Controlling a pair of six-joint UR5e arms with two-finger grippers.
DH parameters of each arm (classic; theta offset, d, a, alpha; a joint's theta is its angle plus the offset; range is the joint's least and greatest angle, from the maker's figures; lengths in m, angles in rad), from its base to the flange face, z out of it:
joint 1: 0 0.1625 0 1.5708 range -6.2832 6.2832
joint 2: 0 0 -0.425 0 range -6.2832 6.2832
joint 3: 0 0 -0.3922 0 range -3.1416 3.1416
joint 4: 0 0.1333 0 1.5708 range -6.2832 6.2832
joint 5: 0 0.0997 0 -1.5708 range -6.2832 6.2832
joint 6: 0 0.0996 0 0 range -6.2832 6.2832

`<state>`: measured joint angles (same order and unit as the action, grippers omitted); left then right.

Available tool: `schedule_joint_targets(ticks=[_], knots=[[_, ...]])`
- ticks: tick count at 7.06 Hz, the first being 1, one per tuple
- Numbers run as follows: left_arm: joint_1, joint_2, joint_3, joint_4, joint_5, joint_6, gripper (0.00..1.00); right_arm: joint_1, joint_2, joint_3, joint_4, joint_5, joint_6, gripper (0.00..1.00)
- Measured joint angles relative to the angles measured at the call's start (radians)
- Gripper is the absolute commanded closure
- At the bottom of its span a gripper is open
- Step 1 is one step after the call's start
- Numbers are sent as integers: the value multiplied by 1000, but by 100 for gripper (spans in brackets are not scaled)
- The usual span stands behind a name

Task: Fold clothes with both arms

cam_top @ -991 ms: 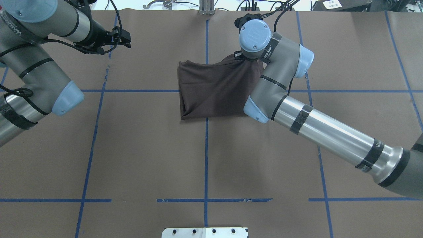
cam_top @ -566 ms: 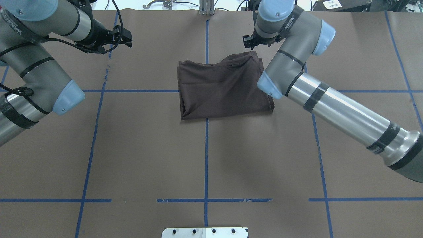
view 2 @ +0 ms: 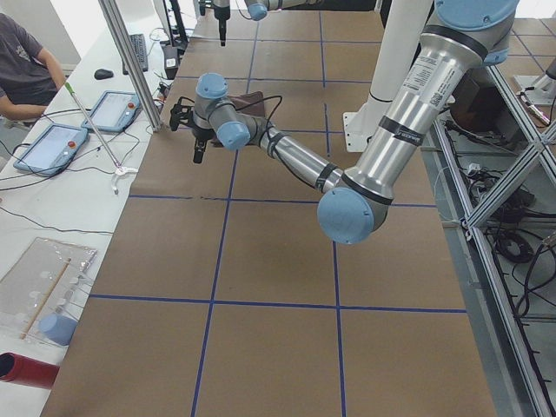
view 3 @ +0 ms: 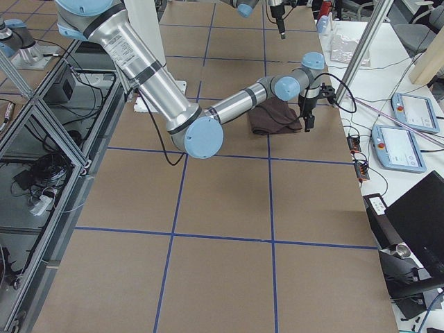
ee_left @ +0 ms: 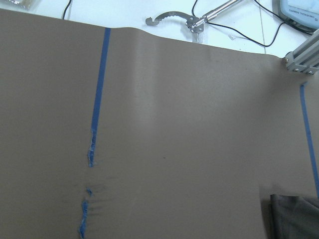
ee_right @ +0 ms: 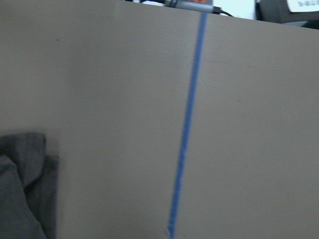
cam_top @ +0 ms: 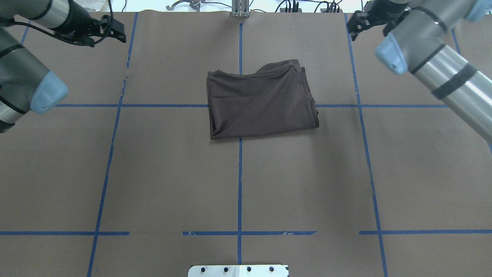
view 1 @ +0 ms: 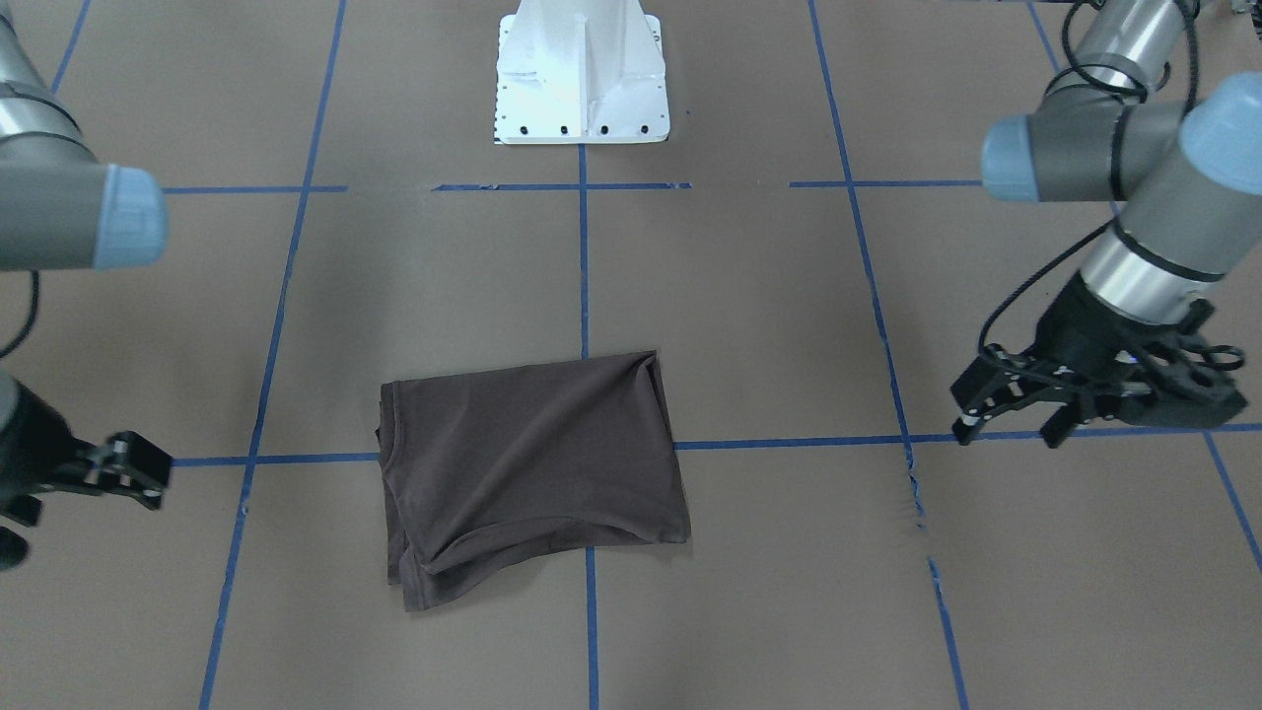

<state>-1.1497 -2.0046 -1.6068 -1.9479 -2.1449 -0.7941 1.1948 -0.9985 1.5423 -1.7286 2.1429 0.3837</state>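
The dark brown T-shirt [cam_top: 261,102] lies folded into a rough rectangle on the brown table, near the far middle; it also shows in the front view [view 1: 532,463]. Its far right corner is a little rumpled. My left gripper [cam_top: 117,32] hovers over the far left of the table, open and empty, well away from the shirt; the front view shows its fingers spread [view 1: 1006,432]. My right gripper [cam_top: 353,25] is at the far right, clear of the shirt, open and empty [view 1: 138,471]. Each wrist view catches only a shirt corner [ee_left: 294,216] [ee_right: 20,194].
Blue tape lines [cam_top: 240,173] divide the brown table cover. The white pedestal base [view 1: 582,69] stands at the robot's side. A metal post [cam_top: 240,9], a tool and cables lie along the far edge. An operator [view 2: 26,61] sits beyond it with tablets.
My right gripper let go of the shirt's far right corner and drew back up and to the right. The corner dropped onto the folded shirt. My left gripper moved left.
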Motion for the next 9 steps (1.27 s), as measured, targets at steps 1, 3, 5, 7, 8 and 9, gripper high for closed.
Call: schedule_joint_targets(ticks=[1,3,5,7,8,9], knots=[[-91,60,0,32,-26,202,0,94,-84,94,-141,29,-178,0],[-266,176,12,132,-38,672,0,297,-293,161,-260,126,-545,0],[-396,326,26,150,-70,1039,0,440,-467,188,-261,181,-713,0],[-424,436,60,34,-122,1119,0,468,-546,207,-226,185,-730,0],[-425,448,79,2,-117,1114,0,470,-573,204,-210,185,-729,0],[-425,442,88,16,-100,1083,0,471,-606,193,-202,196,-727,0]])
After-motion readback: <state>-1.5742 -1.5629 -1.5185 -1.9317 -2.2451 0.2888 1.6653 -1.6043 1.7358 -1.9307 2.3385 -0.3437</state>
